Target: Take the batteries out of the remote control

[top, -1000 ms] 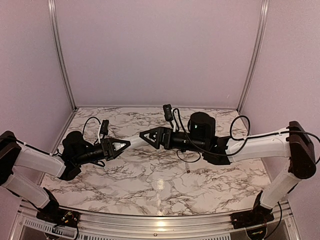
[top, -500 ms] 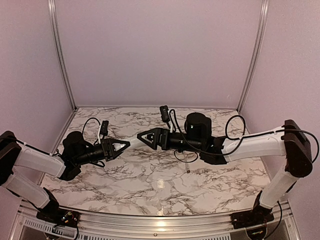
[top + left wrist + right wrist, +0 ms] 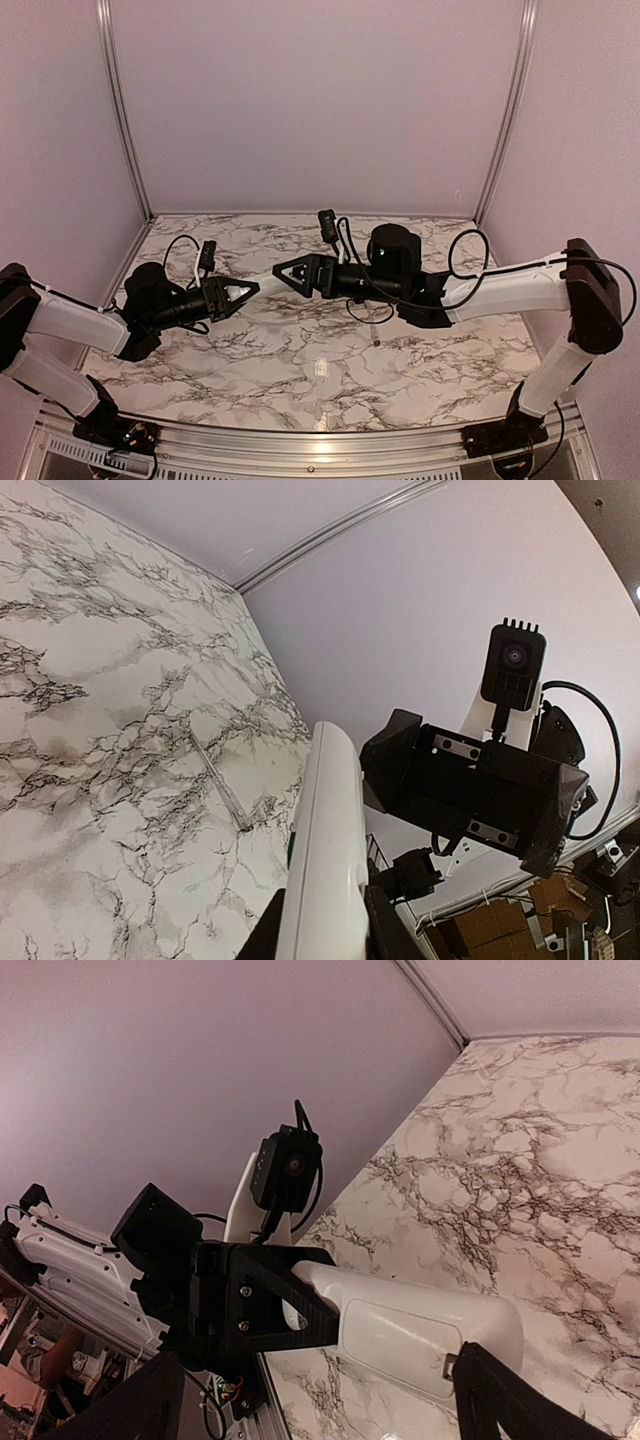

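- The remote control (image 3: 410, 1330) hangs in the air above the middle of the marble table (image 3: 330, 370), lying roughly level.
- The left gripper (image 3: 252, 288) has its jaws closed narrowly on one end of it.
- The right gripper (image 3: 282, 272) faces the free end with jaws spread wide on either side; whether they touch it cannot be told.
- A thin grey stick (image 3: 222, 783) lies on the table below.

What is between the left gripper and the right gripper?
The remote control, a white bar clamped in the left gripper, spans the gap toward the open right gripper. The top view shows it.
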`<act>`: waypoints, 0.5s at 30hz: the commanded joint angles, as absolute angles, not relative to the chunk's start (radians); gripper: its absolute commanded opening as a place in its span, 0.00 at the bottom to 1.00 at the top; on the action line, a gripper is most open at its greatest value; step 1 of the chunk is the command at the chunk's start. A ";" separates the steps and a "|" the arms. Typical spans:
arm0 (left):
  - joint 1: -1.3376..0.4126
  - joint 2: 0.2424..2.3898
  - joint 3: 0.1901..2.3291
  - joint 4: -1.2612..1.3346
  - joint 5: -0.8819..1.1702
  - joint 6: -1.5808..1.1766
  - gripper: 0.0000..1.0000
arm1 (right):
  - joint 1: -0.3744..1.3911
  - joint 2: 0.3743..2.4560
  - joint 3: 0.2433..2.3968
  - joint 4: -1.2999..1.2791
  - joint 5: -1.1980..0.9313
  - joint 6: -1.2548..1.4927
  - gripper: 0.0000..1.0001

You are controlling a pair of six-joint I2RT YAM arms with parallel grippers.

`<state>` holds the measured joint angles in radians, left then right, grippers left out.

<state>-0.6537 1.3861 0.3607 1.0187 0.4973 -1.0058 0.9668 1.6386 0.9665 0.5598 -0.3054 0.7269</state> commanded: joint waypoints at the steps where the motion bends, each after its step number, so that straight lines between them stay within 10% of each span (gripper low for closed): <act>1: -0.655 1.346 0.348 1.050 0.508 -0.984 0.00 | 0.977 1.669 1.005 0.554 -0.299 0.714 0.92; 15: -0.655 1.335 0.344 1.055 0.509 -0.980 0.00 | 0.967 1.695 0.983 0.650 -0.382 0.757 0.92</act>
<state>-0.6533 1.3689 0.3500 1.0039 0.4881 -1.0023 0.9665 1.6646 0.9726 0.5957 -0.3260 0.7326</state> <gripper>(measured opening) 0.224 0.918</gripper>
